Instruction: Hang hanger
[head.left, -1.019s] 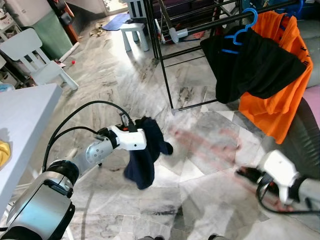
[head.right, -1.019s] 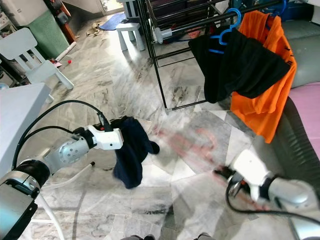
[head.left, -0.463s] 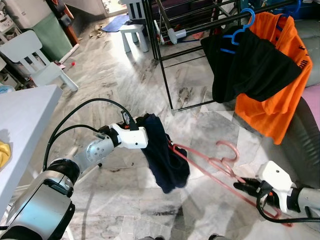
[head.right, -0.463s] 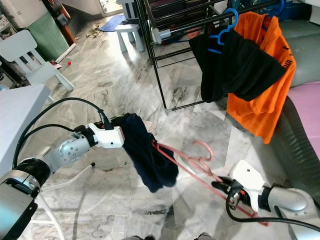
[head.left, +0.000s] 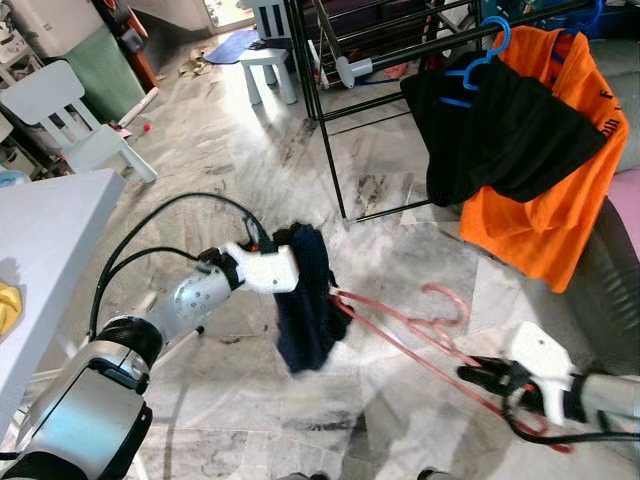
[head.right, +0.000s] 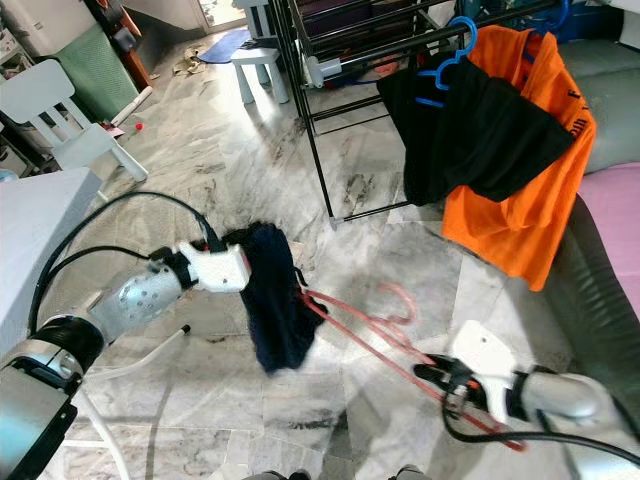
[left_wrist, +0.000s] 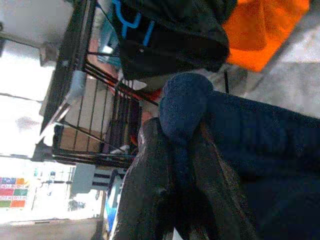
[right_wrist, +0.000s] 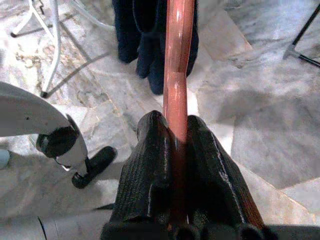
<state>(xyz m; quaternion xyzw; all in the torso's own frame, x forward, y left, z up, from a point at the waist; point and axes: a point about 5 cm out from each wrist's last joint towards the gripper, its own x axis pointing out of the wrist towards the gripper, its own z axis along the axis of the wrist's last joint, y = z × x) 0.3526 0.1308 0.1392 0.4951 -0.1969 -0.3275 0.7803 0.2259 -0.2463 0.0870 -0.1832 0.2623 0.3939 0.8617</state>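
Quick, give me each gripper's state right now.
Left gripper: shut on the navy garment.
Right gripper: shut on the pink hanger.

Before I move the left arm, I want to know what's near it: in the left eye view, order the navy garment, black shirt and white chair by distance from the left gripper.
1. Navy garment: clamped in the left gripper.
2. White chair: far left, behind the table.
3. Black shirt: on the rack, upper right.
Chair and shirt are too close to call.
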